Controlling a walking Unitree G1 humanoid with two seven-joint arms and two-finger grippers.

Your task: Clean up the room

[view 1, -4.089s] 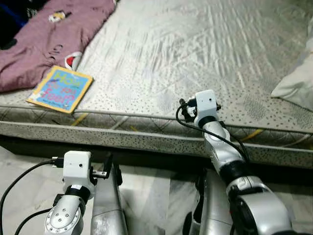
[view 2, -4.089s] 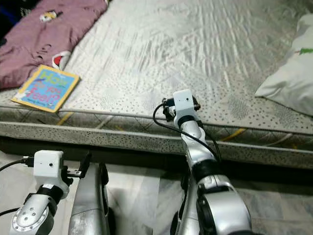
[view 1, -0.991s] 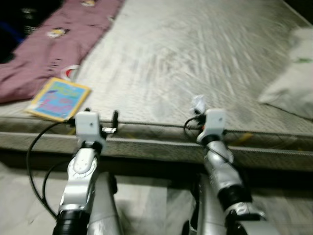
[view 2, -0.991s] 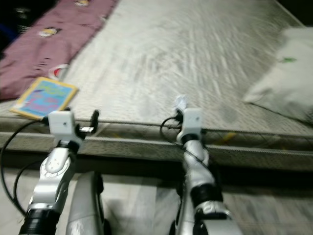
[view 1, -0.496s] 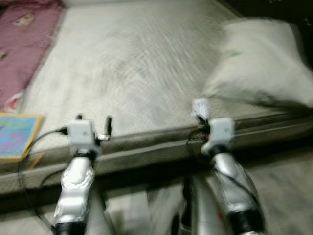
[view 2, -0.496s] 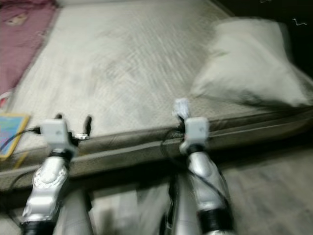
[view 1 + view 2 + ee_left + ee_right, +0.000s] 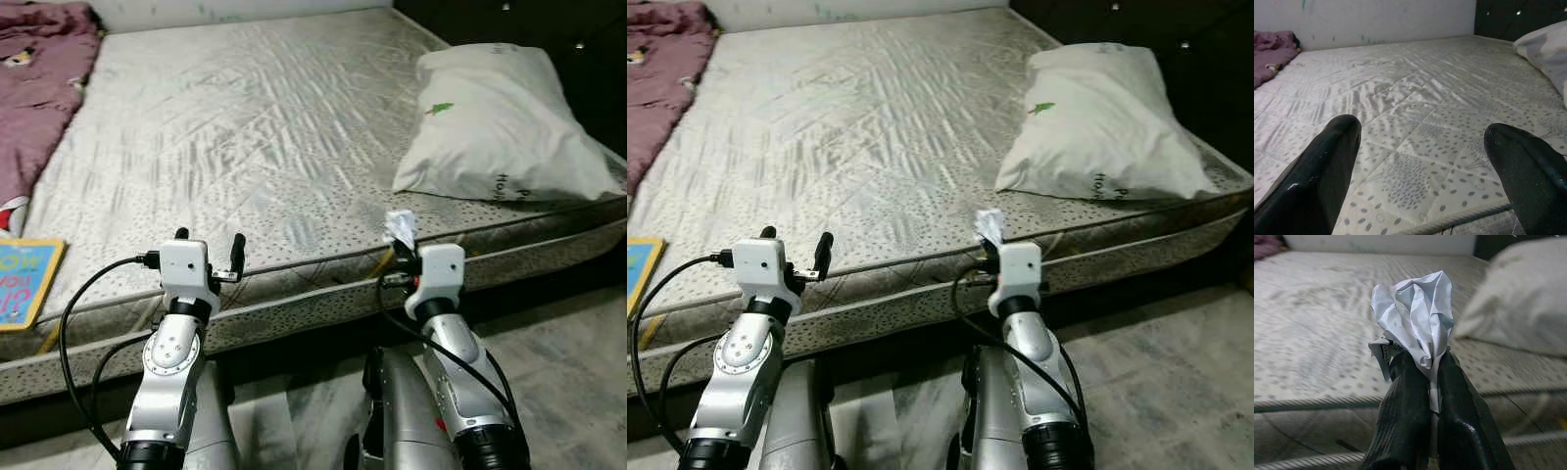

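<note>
While a yellow-edged picture book [image 7: 22, 281] lies at the near left corner of the grey speckled mattress [image 7: 245, 127], below a rumpled maroon blanket [image 7: 34, 69] at the far left, the left tool [image 7: 208, 249] hovers over the mattress's near edge with its black fingers [image 7: 1317, 178] spread wide and nothing between them. Right of it, the right tool [image 7: 1422, 382] is also raised at the near edge, clamped narrowly on a crumpled white paper wad [image 7: 1415, 318] that sticks up above its tips. A white pillow with a small green tree print [image 7: 495, 127] rests at the mattress's right side.
</note>
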